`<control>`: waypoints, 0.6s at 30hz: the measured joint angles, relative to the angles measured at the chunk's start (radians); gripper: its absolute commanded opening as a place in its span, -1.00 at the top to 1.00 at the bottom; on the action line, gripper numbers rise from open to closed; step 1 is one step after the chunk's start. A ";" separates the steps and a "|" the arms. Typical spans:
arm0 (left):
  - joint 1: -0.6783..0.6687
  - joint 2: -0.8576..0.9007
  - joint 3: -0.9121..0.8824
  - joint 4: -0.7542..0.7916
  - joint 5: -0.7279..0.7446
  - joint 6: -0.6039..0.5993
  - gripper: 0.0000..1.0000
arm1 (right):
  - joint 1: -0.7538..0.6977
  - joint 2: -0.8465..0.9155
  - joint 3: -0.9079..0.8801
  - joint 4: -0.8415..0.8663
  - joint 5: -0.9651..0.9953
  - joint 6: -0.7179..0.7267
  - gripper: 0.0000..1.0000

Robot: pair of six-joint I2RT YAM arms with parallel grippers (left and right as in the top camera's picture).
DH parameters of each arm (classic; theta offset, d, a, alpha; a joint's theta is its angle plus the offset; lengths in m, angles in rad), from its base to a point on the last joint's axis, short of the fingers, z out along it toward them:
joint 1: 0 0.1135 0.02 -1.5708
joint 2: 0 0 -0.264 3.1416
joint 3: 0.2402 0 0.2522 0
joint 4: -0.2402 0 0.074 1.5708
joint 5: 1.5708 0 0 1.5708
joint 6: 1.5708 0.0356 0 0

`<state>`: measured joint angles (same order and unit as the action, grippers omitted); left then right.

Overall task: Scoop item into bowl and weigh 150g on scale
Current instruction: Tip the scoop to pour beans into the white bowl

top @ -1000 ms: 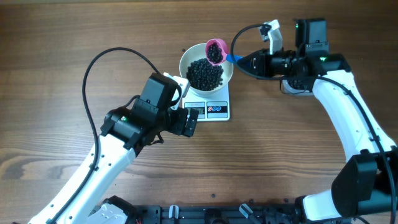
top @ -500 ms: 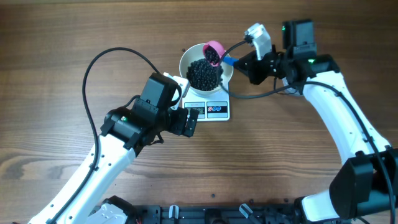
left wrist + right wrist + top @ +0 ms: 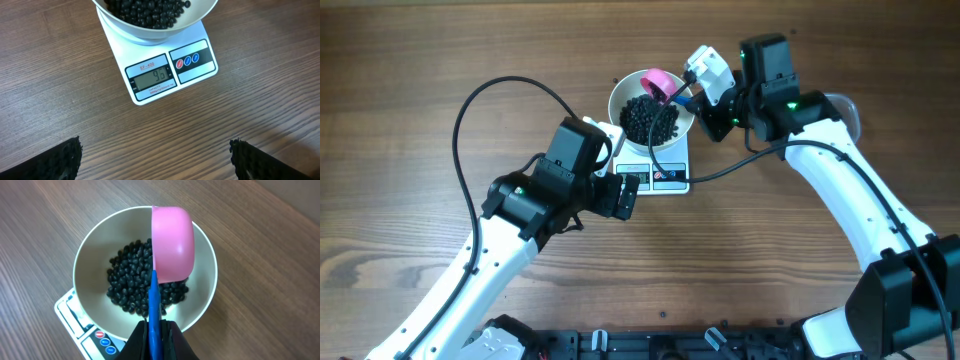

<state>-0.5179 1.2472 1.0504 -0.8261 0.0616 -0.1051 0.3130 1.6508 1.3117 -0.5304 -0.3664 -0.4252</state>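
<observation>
The white bowl (image 3: 625, 96) stands on the white scale (image 3: 665, 175), and a pile of small black beans, the item (image 3: 649, 118), lies in it. The same bowl (image 3: 90, 265), beans (image 3: 131, 285) and scale corner (image 3: 80, 325) fill the right wrist view. My right gripper (image 3: 704, 105) (image 3: 155, 330) is shut on the blue handle (image 3: 153, 300) of a pink scoop (image 3: 663, 83) (image 3: 173, 242), turned on its side over the bowl's far right rim. My left gripper (image 3: 629, 194) (image 3: 155, 160) stands open over bare wood just in front of the scale (image 3: 170, 72), whose display is lit.
Wooden table (image 3: 420, 80) all round. The right arm's black cable (image 3: 665, 165) loops over the scale's right end. My left arm (image 3: 520, 215) reaches in from the lower left and my right arm (image 3: 860, 200) from the right edge.
My right gripper has swung left towards the bowl and rolled the pink scoop over onto its side above it. The left arm has not moved.
</observation>
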 measured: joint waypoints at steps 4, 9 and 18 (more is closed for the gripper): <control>0.000 0.000 0.000 0.000 0.000 0.000 -1.00 | 0.013 -0.016 0.000 0.003 0.031 -0.023 0.92; 0.000 0.000 0.000 0.000 0.000 0.000 -1.00 | 0.014 -0.070 0.000 0.016 0.048 -0.027 0.91; 0.000 0.000 0.000 0.000 0.000 0.000 -1.00 | 0.014 -0.106 0.000 0.016 0.065 -0.056 0.91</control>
<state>-0.5179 1.2472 1.0504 -0.8261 0.0616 -0.1051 0.3267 1.5448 1.3117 -0.5148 -0.3016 -0.4808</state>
